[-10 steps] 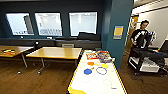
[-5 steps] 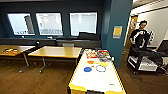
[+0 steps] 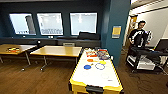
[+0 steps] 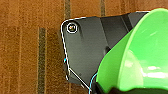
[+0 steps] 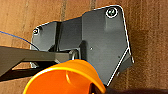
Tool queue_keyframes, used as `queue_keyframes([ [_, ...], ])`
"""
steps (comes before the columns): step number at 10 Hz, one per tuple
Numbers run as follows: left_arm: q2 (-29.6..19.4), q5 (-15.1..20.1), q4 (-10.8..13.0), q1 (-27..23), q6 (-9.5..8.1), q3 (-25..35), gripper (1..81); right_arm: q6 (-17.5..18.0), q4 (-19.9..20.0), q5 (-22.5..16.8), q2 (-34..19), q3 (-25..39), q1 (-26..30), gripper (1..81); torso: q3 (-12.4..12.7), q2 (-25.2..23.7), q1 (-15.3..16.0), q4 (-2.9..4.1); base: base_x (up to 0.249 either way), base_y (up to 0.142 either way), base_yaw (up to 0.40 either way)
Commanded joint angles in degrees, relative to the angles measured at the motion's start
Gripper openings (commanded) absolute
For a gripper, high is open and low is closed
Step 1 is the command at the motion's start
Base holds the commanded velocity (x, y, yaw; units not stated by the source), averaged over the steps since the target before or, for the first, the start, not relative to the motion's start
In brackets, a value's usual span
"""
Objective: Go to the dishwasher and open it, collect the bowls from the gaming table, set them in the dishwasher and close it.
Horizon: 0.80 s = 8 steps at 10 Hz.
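Brown plank flooring [image 4: 30, 50] is showing beneath both wrists. Green bowl [image 4: 140, 57] is sitting at the left wrist, orange bowl [image 5: 65, 77] at the right; finger state cannot be told. Gaming table [image 3: 96, 75] is standing ahead.

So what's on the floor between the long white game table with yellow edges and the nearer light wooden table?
In the head view, bare brown wood floor separates the white, yellow-edged game table from the nearer wooden table; they stand close at the far end.
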Motion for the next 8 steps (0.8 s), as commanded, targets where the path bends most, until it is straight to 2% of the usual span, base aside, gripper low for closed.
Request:
queue_keyframes([
  [1, -1.1, 2.6, -0.1, -2.6, 0.19, -0.2, 1.0, -0.1, -1.2, -2.7, -1.1, -0.5, 1.8, 1.0, 0.0, 0.0, 0.1, 0.00, -0.146, 0.000, 0.000],
  [3, -0.7, 2.6, 0.0, -2.7, 0.10, -0.2, 1.0, -0.1, -1.6, -2.6, -1.7, -0.9, 2.2, 1.0, 0.0, 0.0, 0.1, 0.00, -0.146, 0.000, 0.000],
  [6, 2.3, 2.7, 0.1, -2.7, 0.10, -4.6, 1.0, -0.1, -1.7, -2.7, -2.4, -2.1, 2.5, 1.0, 0.0, 0.0, 0.1, 0.00, -0.147, 0.000, 0.000],
  [8, 2.4, 2.6, -0.1, -2.3, 0.10, -5.3, 1.0, -0.1, -1.8, -2.7, -2.9, -1.7, 3.0, 1.0, 0.0, 0.0, 0.1, 0.00, -0.163, 0.000, 0.000],
])
